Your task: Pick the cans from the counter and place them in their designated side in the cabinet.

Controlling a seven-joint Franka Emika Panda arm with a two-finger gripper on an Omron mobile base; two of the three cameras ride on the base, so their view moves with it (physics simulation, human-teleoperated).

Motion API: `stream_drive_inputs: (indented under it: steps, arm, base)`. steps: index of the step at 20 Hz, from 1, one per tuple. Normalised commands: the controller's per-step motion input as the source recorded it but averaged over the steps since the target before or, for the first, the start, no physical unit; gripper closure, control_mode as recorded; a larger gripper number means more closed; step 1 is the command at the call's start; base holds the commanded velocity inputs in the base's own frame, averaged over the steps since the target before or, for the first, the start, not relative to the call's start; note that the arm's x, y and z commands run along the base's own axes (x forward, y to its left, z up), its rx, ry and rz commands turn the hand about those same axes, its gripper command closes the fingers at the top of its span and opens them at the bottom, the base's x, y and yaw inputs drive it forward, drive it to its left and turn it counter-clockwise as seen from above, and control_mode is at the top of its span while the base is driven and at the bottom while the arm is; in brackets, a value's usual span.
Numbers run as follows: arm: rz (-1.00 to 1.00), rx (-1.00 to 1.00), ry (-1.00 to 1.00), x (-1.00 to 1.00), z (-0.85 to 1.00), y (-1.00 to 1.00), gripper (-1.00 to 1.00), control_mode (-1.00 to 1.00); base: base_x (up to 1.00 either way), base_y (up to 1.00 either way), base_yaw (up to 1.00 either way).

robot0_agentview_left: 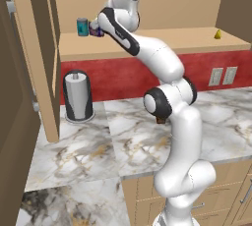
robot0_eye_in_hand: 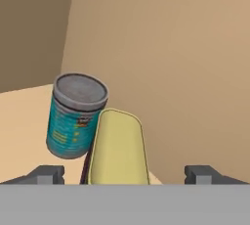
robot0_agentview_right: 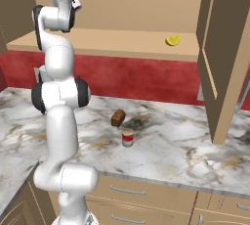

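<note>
Standing between spread fingers (robot0_eye_in_hand: 46, 174), blue can (robot0_eye_in_hand: 117, 148)

shelf (robot0_agentview_left: 162, 43): teal can (robot0_agentview_left: 82, 26), blue can (robot0_eye_in_hand: 117, 148), lemon (robot0_agentview_right: 172, 40) | counter (robot0_agentview_right: 166, 150): red can (robot0_agentview_right: 127, 137), brown block (robot0_agentview_right: 117, 117)

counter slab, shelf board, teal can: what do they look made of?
Counter slab: looks like polished marble, white-grey with gold-brown veins.
Shelf board: light tan wood or laminate, matte, no grain visible, so I can't say which.
Teal can: likely metal, going by the grey rimmed lid; its teal printed label could be paper.
</note>
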Motion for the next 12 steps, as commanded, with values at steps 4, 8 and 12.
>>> stream_drive_inputs:
  steps: [4, 8, 12]
  arm:
    - [0.07, 0.0, -0.22, -0.06, -0.09, -0.07, -1.0, -1.0]
    - [0.07, 0.0, -0.25, -0.08, -0.32, -0.01, -1.0, -1.0]
    - [0.07, 0.0, -0.26, -0.16, -0.05, -0.08, -1.0, -1.0]
  base:
    - [0.0, 0.0, 0.0]
    - [0.0, 0.0, 0.0]
    - [0.0, 0.0, 0.0]
